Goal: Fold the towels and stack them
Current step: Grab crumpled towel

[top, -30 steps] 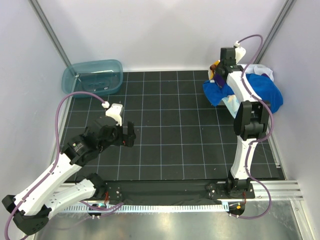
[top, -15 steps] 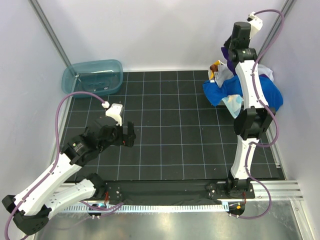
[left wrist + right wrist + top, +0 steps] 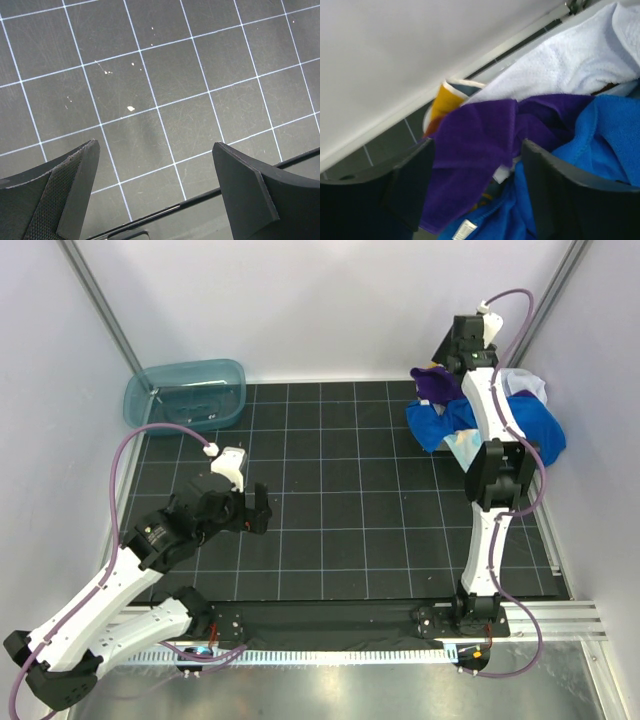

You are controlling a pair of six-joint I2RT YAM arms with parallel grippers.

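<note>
Two arms, two very different jobs. Nearest the bases, the left end effector [image 3: 259, 510] hovered well above bare counter [image 3: 340, 490], fingers spread wide with nothing but grid lines between them. Every towel lay far off to its right and beyond it, so the right arm, stretched to the far right corner, was plainly the nearer one.

The right end effector [image 3: 476, 150] had its fingers well apart. The purple towel [image 3: 436, 384] lay bunched in the gap just beneath, slanting from the left finger up toward the right one. Nothing was clamped, though I could not tell whether a pad brushed the cloth. Crumpled as it was, it showed no clean long axis.

To the right of the end effector and below it sprawled the blue towel [image 3: 520, 425], partly under the purple one. Beyond the right finger sat the white towel [image 3: 570, 55]. An orange-yellow patch [image 3: 441, 102] peeked out past the left finger, too little of it showing to name.

Purple was on top, directly under open fingers, so I judged a straight drop and close should take it alone if no blue fold got caught. Room was tight beyond, with the back wall [image 3: 395, 50] close behind the pile. The open squares lay to the end effector's left and back toward the bases. Far to its left, the teal tub [image 3: 185, 390] sat well apart.
</note>
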